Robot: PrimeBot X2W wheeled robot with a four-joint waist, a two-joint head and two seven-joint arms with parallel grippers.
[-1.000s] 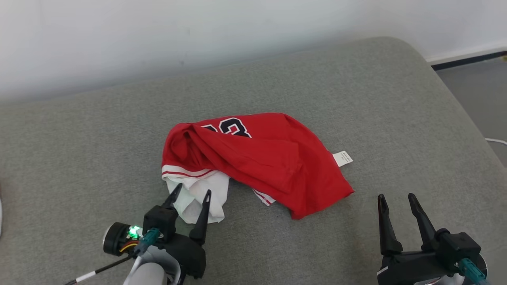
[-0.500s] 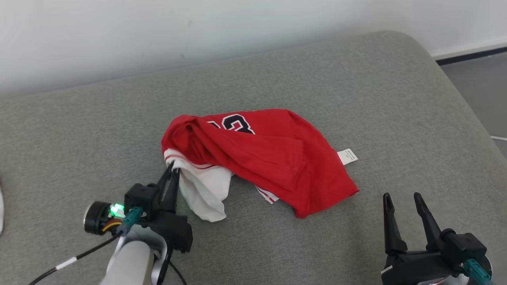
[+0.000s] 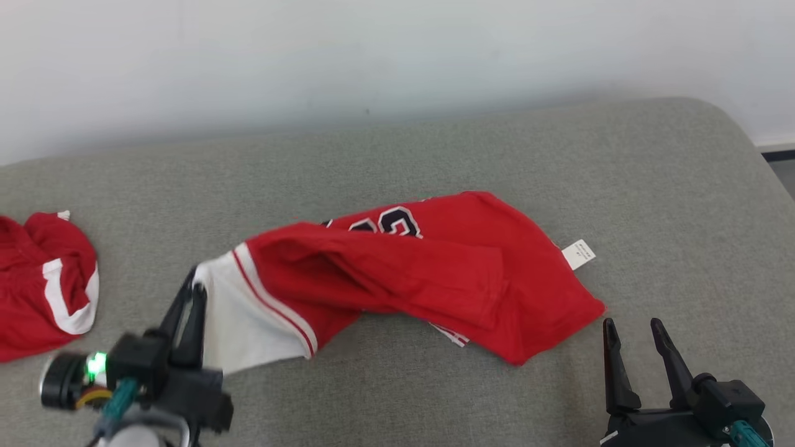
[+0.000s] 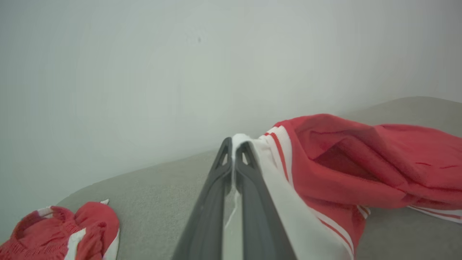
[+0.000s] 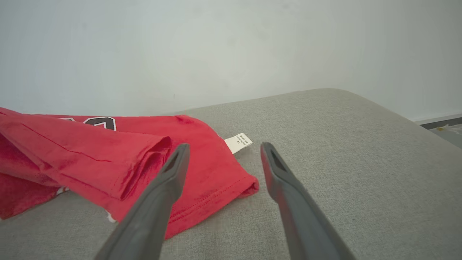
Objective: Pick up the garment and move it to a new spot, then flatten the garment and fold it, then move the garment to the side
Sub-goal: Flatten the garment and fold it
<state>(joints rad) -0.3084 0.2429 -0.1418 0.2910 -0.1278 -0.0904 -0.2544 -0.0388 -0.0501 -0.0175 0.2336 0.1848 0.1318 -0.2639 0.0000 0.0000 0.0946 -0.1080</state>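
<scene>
Left gripper [image 3: 194, 282] clenched on the white edge of the shirt [image 3: 404, 273]; right gripper [image 3: 632, 324] spread open, clear of the cloth.

I count two grippers, two red garments and one tag. My left fingers are pinched together with a fold of the white band caught between their tips. The rest of the shirt, red with dark numbers, trails off to the right of those fingers across the grey cushion [image 3: 435, 385], rumpled and drawn out long. Its far red corner lies just ahead of my right fingers and a little to their left, not touching them. One small white tag [image 3: 577, 254] pokes out past that corner. The second red and white garment [image 3: 43, 285] sits bunched well to the left of my left fingers.
</scene>
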